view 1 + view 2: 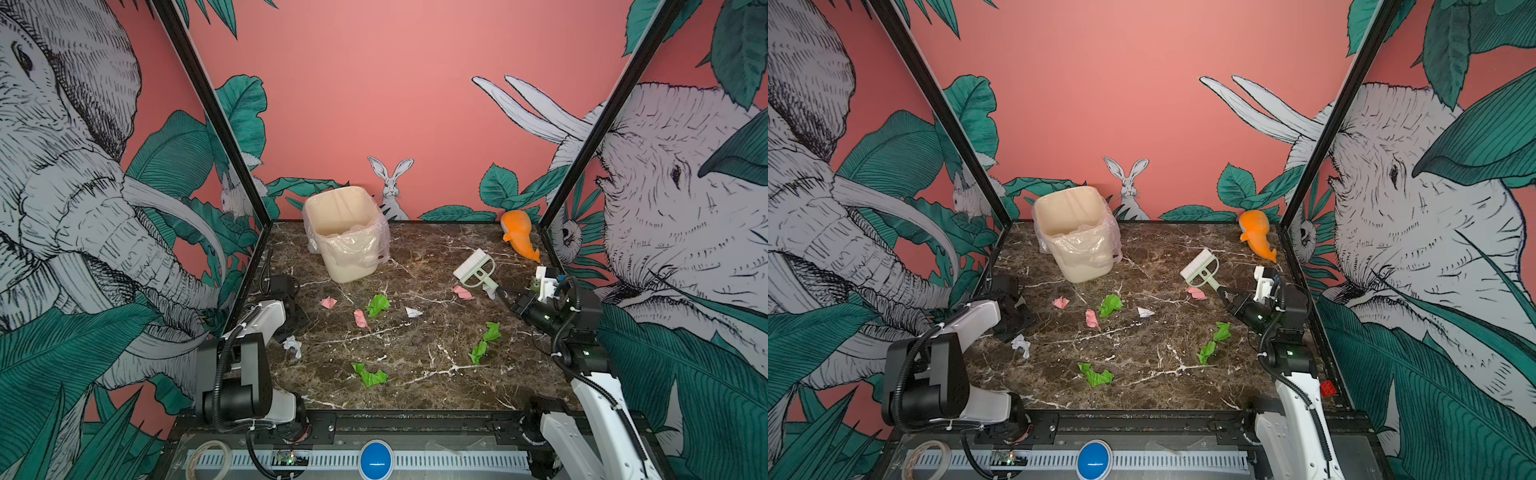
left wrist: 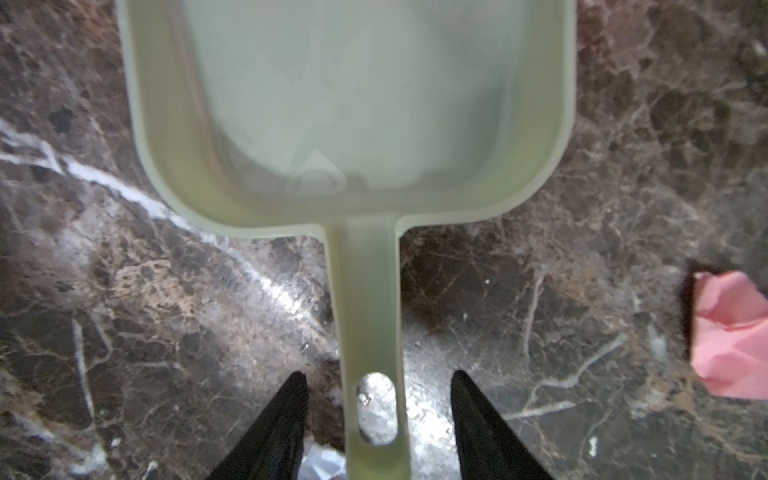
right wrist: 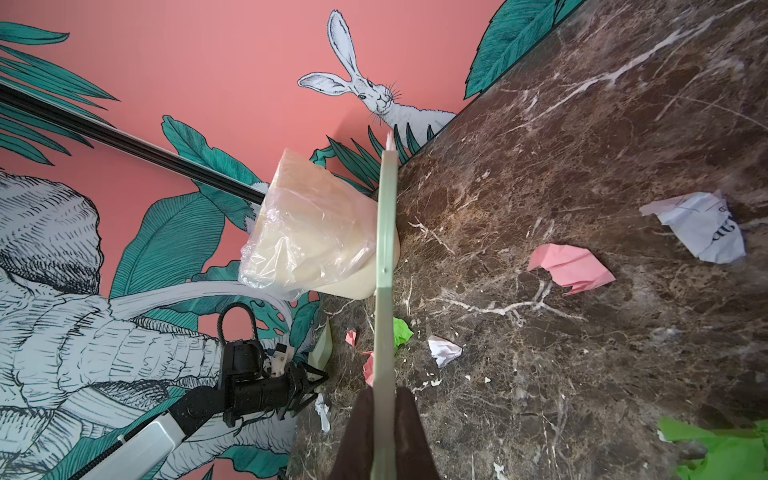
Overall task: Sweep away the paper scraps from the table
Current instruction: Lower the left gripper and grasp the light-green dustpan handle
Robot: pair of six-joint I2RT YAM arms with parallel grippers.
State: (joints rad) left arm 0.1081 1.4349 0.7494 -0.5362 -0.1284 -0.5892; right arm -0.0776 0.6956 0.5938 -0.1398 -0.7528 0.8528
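Right gripper [image 1: 500, 293]: clamped on the thin pale green handle of the brush [image 1: 473, 266], with one finger on each flat side in the right wrist view.
Brush: white bristles point toward the far wall; it sits at the right side of the table [image 1: 415, 395] (I cannot tell whether the bristles touch the surface).
Left gripper [image 2: 376, 376]: jaws apart, one on each side of the handle of the dustpan [image 2: 353, 104], with a gap on both sides and nothing gripped.
Dustpan: pale green, lying flat on the marble at the left edge, its pan pointing away from the gripper.
Paper scraps [image 1: 378, 305]: green, pink and white bits scattered over the middle of the table. A pink one [image 1: 462, 293] is just beside the brush handle, a white one [image 1: 293, 345] is near the left arm, and three green ones are nearer the front.
Bin [image 1: 345, 232]: cream with a clear liner, at the far side, left of centre.
Orange toy [image 1: 519, 232]: in the far right corner, well apart from the scraps.
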